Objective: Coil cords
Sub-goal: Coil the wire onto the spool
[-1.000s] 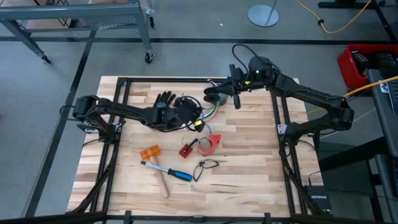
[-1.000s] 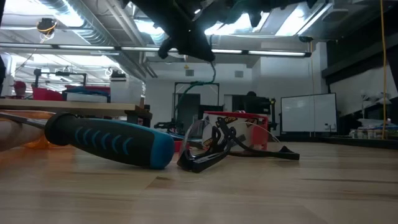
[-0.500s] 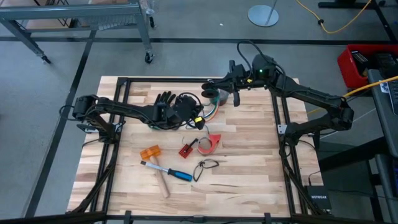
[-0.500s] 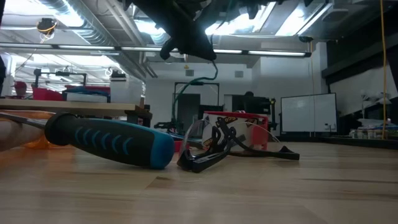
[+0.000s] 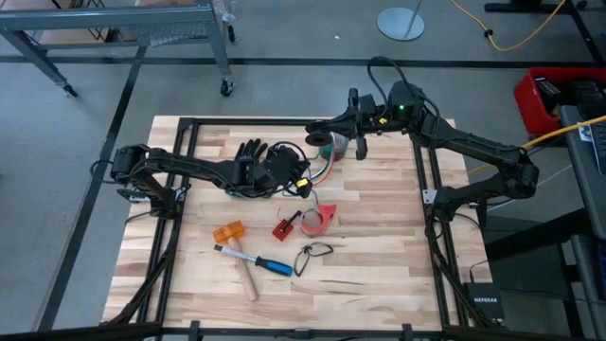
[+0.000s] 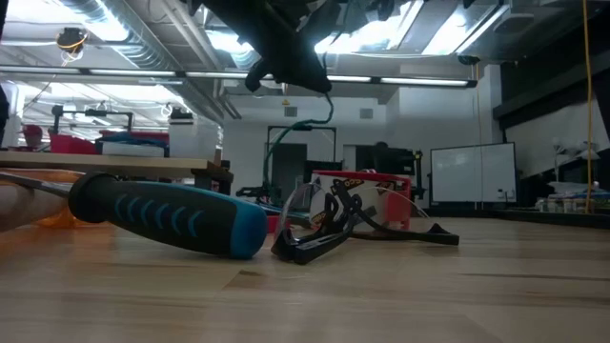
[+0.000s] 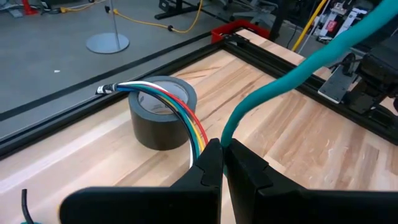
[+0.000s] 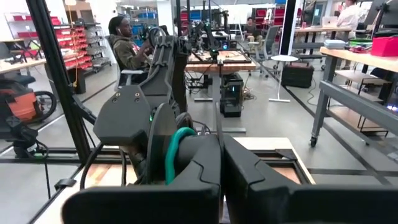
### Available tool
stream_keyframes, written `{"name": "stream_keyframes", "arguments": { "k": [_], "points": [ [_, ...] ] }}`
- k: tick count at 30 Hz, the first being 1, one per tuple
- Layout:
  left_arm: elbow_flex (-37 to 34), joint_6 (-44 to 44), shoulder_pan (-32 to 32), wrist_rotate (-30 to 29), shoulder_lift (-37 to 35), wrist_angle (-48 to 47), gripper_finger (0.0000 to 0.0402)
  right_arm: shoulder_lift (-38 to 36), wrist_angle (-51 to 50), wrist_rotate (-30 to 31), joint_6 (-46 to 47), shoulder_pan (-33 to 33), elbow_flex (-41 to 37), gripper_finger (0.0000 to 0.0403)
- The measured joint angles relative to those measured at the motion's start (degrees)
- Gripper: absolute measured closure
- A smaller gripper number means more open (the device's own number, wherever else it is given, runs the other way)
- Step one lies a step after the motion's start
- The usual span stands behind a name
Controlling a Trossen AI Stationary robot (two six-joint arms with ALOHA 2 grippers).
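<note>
The left gripper [image 7: 221, 163] pinches the cords [image 7: 186, 121] by the tape roll [image 7: 160, 111]. The right gripper [image 8: 219, 163] pinches them too.

Between the black fingers [image 7: 214, 165] of the left gripper [image 7: 222, 155] runs a teal-sheathed stretch of the cords [image 7: 292, 62], and past the fingertips lie blue, yellow, red, green and white strands (the orange is hard to pick out). Just beyond them sits a dark grey tape roll [image 7: 163, 112]. The right gripper [image 8: 219, 155], black too, has teal curling beside its fingers. The table [image 5: 379, 246] is pale striped wood. Farther off lie a blue-and-black handled tool [image 6: 172, 214], an orange block [image 5: 228, 231] and a red roll [image 5: 319, 218].
</note>
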Motion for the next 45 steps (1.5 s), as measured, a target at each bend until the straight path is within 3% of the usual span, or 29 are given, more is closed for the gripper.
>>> {"name": "stream_keyframes", "arguments": {
  "k": [11,22,33,45],
  "points": [
    [0.0,0.8,1.0,0.0,0.0,-2.4,0.0401,0.0,-0.3,-6.0,2.6,0.0,0.0,0.0401],
    [0.0,-0.5,1.4,0.8,0.0,-7.1,0.0401,0.0,-14.2,-6.3,-1.1,-0.1,0.0,0.0401],
    [0.0,-0.8,4.2,7.8,-0.1,-7.0,0.0401,0.0,-31.7,3.8,-8.1,0.0,0.0,0.0401],
    [0.0,-2.1,9.5,17.2,-0.1,-6.0,0.0401,1.4,-37.3,5.0,-9.6,0.0,-0.2,0.0401]
  ]
}}
